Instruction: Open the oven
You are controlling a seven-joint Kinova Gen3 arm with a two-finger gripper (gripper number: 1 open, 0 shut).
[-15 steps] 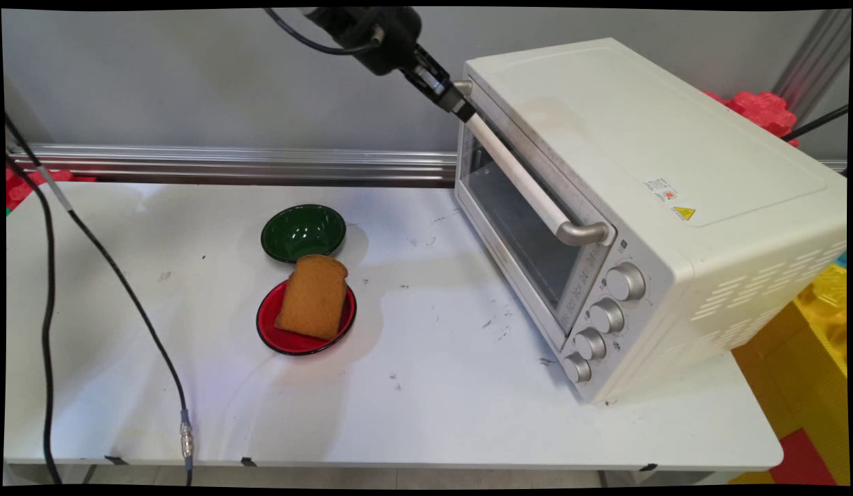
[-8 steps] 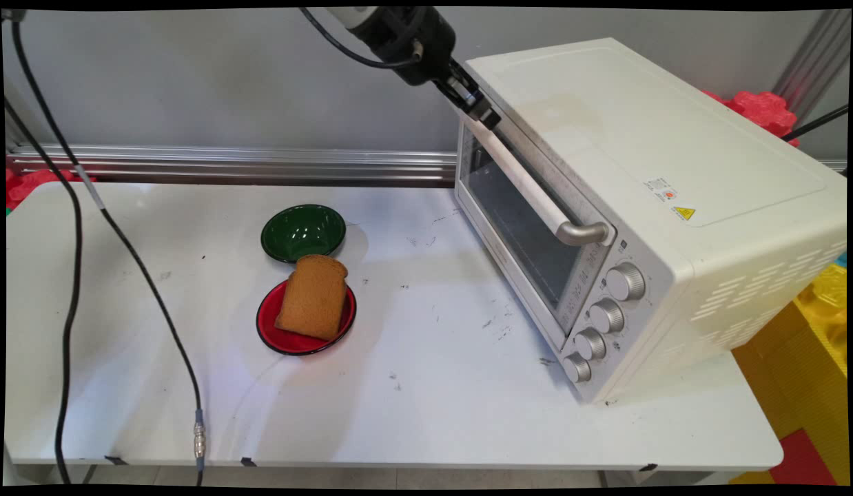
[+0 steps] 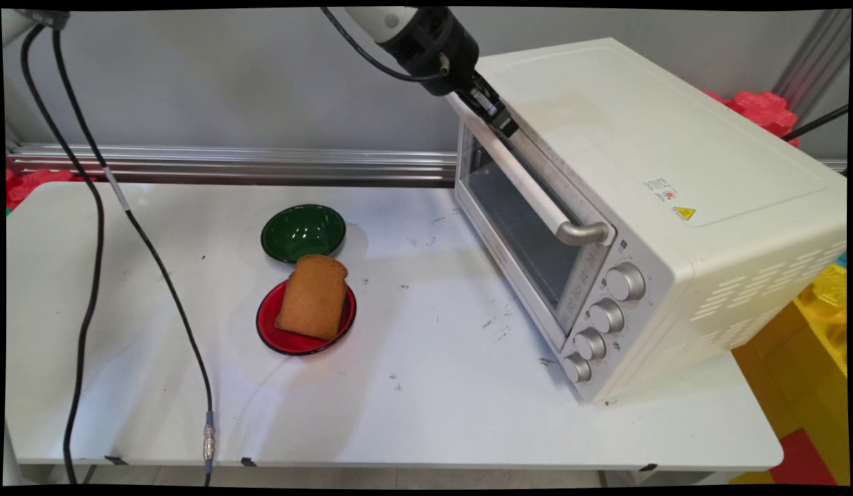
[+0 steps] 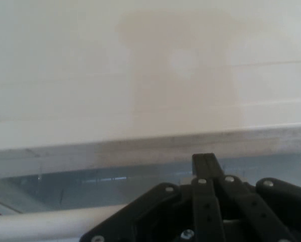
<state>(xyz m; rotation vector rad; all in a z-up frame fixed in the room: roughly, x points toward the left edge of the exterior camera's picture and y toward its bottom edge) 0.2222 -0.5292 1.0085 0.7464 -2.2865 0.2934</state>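
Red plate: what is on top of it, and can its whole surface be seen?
A brown slice of toast lies on the red plate, one end reaching past the rim toward the green bowl. The plate's middle is covered by the slice; only its rim shows.

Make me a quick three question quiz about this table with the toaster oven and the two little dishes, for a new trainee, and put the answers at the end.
1. True or false: the slice of bread lies in the green bowl.
2. Which part of the toaster oven is the gripper nearest to? A) the knobs B) the far end of the door handle C) the side vents
3. Fill in: the oven door is ____.

Key
1. False; the bread lies on the red dish, and the green bowl has nothing in it.
2. B; the gripper is at the top of the door, by the far end of the handle, well away from the knobs.
3. Closed.
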